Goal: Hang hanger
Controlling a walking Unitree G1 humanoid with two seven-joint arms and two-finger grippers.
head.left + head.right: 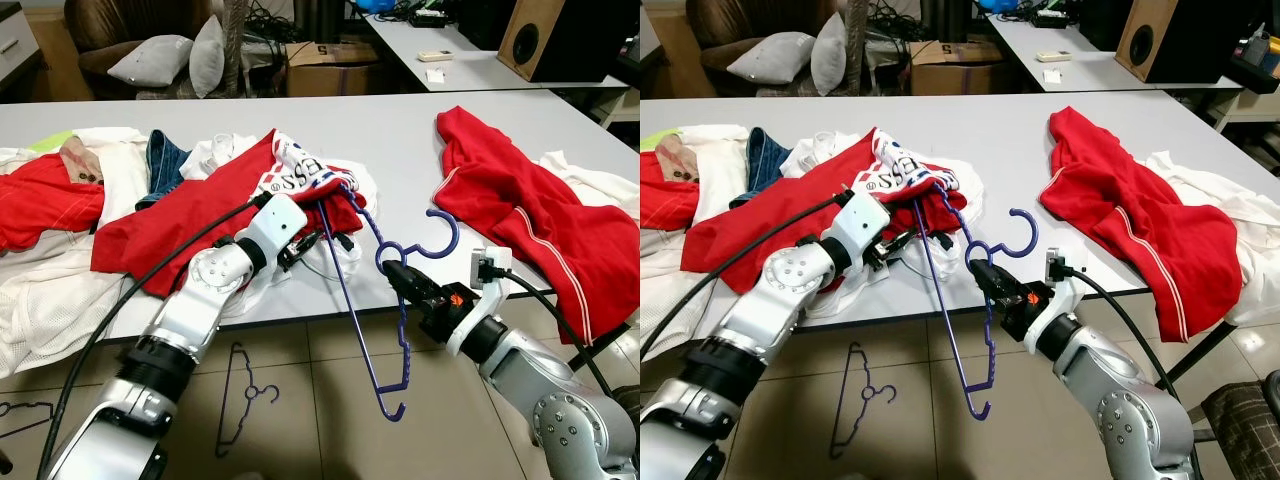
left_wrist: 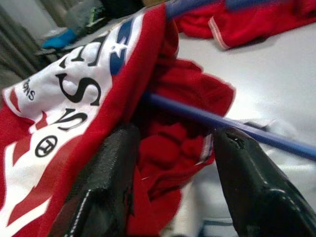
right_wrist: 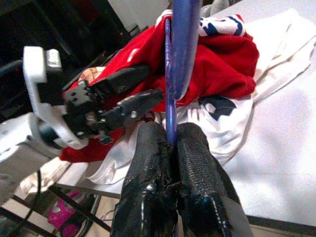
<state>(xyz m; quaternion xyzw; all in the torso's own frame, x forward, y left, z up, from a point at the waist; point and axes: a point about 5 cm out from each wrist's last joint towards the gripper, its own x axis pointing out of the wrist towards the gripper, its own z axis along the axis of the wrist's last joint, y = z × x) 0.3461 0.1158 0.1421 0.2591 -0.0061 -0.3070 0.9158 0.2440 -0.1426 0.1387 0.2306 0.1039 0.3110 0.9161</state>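
A blue plastic hanger (image 1: 385,300) is held up over the front edge of the grey table (image 1: 400,150). Its hook (image 1: 447,235) is clear of the tabletop and one arm hangs down towards the floor. The other arm runs up into a red and white printed shirt (image 1: 290,180). My right gripper (image 1: 393,268) is shut on the hanger just below the hook, the blue bar pinched between its fingers (image 3: 197,163). My left gripper (image 2: 175,143) is open at the shirt's hem, with bunched red cloth between its fingers (image 2: 106,187) and the hanger bar crossing just beyond them.
A second red garment (image 1: 510,210) and white clothes (image 1: 590,180) lie on the table's right side. More red, white and blue clothes (image 1: 60,200) are piled on the left. A thin dark hanger (image 1: 240,395) lies on the tiled floor under the table edge.
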